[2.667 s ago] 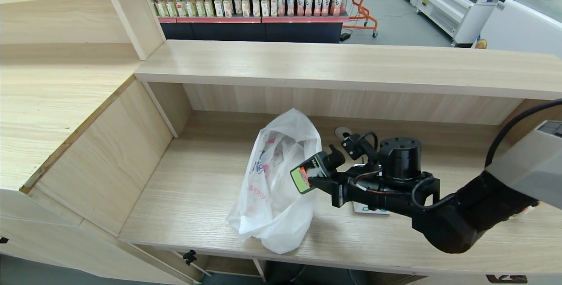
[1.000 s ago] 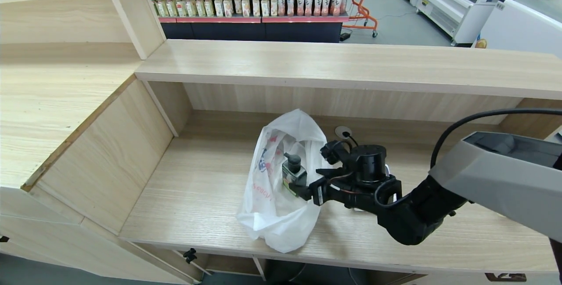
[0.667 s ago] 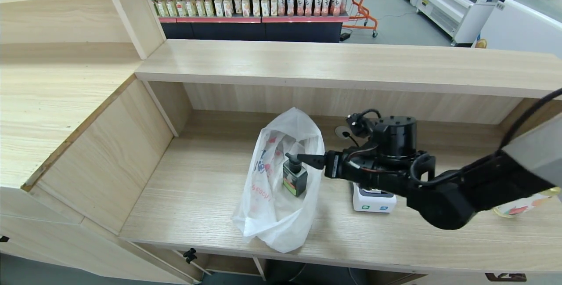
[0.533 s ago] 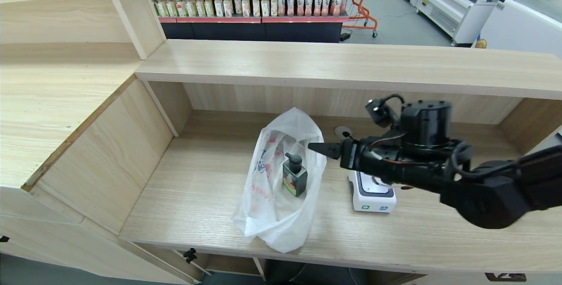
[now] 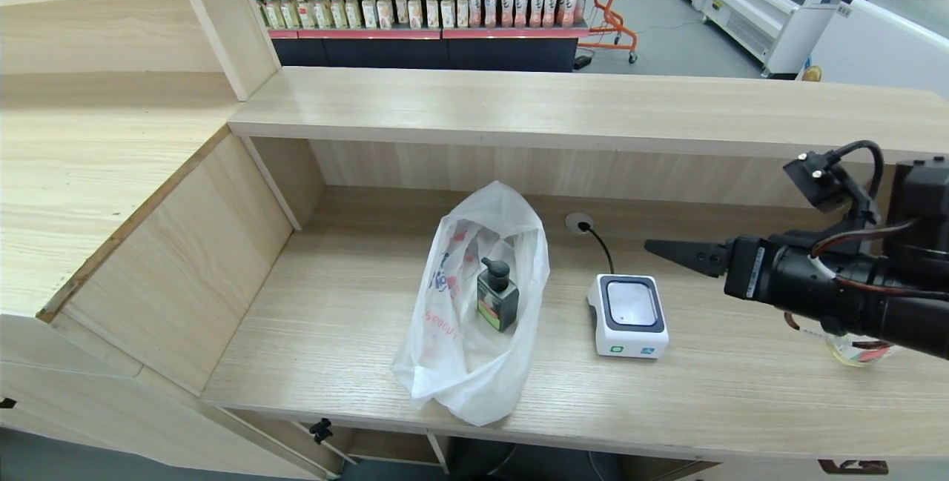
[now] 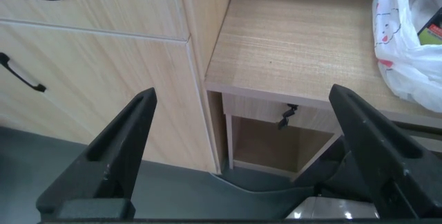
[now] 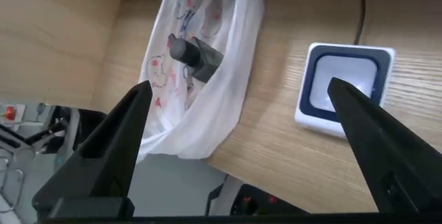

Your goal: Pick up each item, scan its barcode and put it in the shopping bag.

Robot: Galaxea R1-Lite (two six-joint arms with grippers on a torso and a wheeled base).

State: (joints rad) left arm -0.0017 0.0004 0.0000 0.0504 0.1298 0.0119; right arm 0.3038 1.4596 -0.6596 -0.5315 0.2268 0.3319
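A: Where's the pump bottle [image 5: 497, 304]?
B: Upright inside the white shopping bag [image 5: 445, 347] on the wooden counter [image 5: 348, 296], left of the barcode scanner [image 5: 629, 316].
A: And the claws?
B: The right gripper [image 7: 238, 89] hangs above the counter, right of the scanner, its 2 fingers spread wide and empty. The left gripper [image 6: 243, 96] is raised by the counter's front edge, fingers apart too.

Right gripper [image 5: 671, 253] slanted downward, fingers spread wide — left gripper [image 6: 243, 94] equally spread.
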